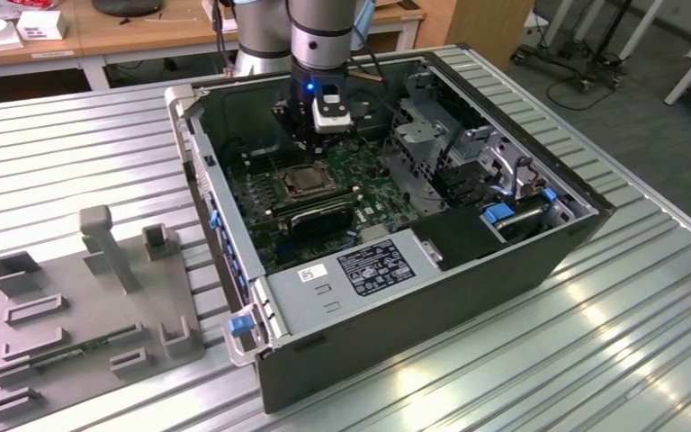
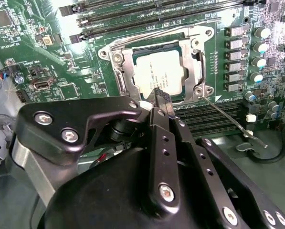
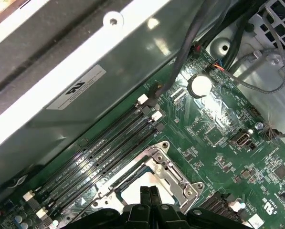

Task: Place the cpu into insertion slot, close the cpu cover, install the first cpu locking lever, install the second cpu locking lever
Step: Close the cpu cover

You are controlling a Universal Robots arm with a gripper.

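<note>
The cpu (image 2: 159,71) lies flat in the insertion slot (image 2: 132,50) on the green board, its pale metal face showing. The silvery cpu cover (image 2: 195,62) is folded down around it. A thin locking lever (image 2: 233,119) sticks out at an angle from one socket corner, unlatched. My gripper (image 2: 161,98) is shut with nothing in it, its tips just over the socket's edge next to the cpu. The first wrist view shows the gripper (image 3: 149,193) with fingers pressed together over the cover (image 3: 173,174). In the exterior view my gripper (image 1: 309,144) hangs inside the open case above the socket (image 1: 301,183).
Long black memory slots (image 3: 104,152) run beside the socket, with capacitors (image 2: 259,45) on another side. Case walls (image 1: 219,207), a drive cage (image 1: 442,144), a power supply (image 1: 370,265) and loose cables (image 3: 257,86) hem in the board. A grey fixture (image 1: 94,297) stands at the exterior view's left.
</note>
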